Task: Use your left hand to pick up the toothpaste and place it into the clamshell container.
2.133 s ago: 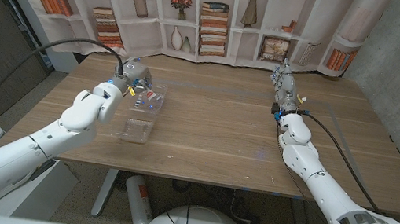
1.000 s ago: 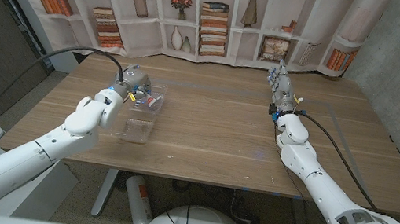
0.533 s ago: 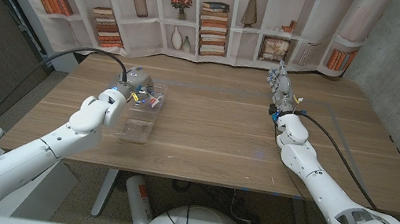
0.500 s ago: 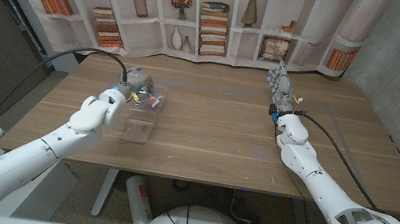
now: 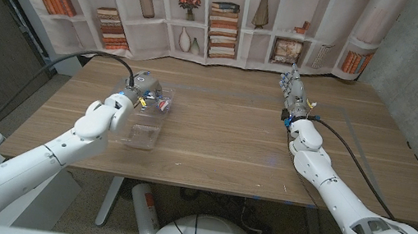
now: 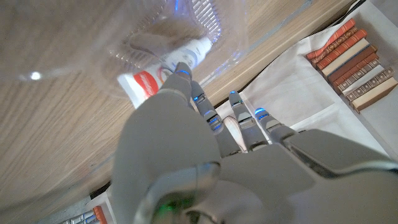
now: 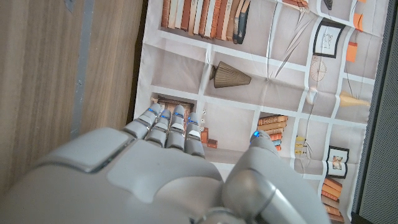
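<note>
The toothpaste (image 6: 163,66) is seen lying inside the clear clamshell container (image 5: 148,116), just beyond the fingertips of the left hand (image 5: 137,85); whether it is still pinched cannot be told. Bare wooden table (image 5: 224,128) lies open toward the right hand (image 5: 293,84), well apart near the far edge, fingers straight and together, holding nothing. A bookshelf backdrop (image 5: 225,11) stands behind.
</note>
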`<state>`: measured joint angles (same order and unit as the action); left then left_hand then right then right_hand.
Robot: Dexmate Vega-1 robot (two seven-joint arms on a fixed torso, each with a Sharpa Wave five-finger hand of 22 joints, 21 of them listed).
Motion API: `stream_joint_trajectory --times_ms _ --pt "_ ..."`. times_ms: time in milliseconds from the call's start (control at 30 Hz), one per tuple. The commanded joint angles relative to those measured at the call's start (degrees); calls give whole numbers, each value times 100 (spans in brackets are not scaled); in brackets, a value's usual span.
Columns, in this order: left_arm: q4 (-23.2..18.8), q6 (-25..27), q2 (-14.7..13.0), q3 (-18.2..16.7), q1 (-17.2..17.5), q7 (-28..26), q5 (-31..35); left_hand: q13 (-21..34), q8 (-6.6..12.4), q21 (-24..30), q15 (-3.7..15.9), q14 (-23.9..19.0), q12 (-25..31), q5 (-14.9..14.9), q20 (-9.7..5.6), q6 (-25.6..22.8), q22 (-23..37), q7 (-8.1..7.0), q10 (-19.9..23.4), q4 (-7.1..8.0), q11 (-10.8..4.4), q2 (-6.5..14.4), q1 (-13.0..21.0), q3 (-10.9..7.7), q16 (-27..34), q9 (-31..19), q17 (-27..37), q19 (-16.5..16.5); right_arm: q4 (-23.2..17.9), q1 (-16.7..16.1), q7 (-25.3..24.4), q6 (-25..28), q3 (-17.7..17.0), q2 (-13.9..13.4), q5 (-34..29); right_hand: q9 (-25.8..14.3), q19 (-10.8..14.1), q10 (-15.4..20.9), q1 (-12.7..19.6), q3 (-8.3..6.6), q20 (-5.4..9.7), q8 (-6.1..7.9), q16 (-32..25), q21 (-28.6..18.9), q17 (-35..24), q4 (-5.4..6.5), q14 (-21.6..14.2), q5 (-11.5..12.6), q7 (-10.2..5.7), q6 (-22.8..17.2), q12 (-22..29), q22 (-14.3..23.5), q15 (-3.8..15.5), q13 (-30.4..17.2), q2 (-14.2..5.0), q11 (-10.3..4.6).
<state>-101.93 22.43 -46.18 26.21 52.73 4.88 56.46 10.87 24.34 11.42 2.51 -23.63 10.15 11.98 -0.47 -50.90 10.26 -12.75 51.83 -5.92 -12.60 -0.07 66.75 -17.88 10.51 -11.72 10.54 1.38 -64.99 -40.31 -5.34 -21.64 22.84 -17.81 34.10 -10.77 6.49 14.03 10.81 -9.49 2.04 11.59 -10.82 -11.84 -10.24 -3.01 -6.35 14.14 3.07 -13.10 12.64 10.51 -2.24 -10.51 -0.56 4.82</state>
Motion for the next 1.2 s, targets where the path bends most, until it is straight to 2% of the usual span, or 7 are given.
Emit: stream_joint_trajectory --times_ms 33,167,600,1200 --pt "-121 123 -38 -48 111 44 35 18 -62 4 837 47 -6 53 58 73 20 1 -79 -8 6 -12 -26 -29 10 5 12 -2 -51 -37 22 32 9 -16 14 -20 74 48 18 -5 32 -13 8 12 -26 -22 -46 -6 -12 -63 -2 12 32 -27 -19 -22" --pt "-149 146 -46 -66 132 67 14 21 -135 10 837 105 -2 64 62 213 21 1 -208 0 6 -6 -42 -27 12 9 16 -5 -53 -34 23 37 16 -17 5 -20 74 47 18 -4 34 -13 7 12 -26 -24 -50 -8 -6 -64 -3 12 25 -27 -20 -21" --pt "-274 229 -105 -88 176 70 83 25 -155 9 835 133 7 69 92 246 22 0 -259 3 5 1 -48 -26 14 7 15 -23 -98 -55 12 17 8 -22 5 -20 74 52 21 -1 29 -13 8 14 -26 -29 -48 -12 -9 -69 -3 12 28 -28 -27 -16" --pt "-605 378 -262 -313 378 -5 2 28 -181 6 828 153 15 74 114 285 23 -1 -347 23 5 45 -67 -35 28 3 22 -49 -169 -81 -15 12 10 -13 2 -20 75 45 28 0 28 -16 8 16 -26 -37 -51 -20 -9 -66 -8 13 25 -28 -41 -22"
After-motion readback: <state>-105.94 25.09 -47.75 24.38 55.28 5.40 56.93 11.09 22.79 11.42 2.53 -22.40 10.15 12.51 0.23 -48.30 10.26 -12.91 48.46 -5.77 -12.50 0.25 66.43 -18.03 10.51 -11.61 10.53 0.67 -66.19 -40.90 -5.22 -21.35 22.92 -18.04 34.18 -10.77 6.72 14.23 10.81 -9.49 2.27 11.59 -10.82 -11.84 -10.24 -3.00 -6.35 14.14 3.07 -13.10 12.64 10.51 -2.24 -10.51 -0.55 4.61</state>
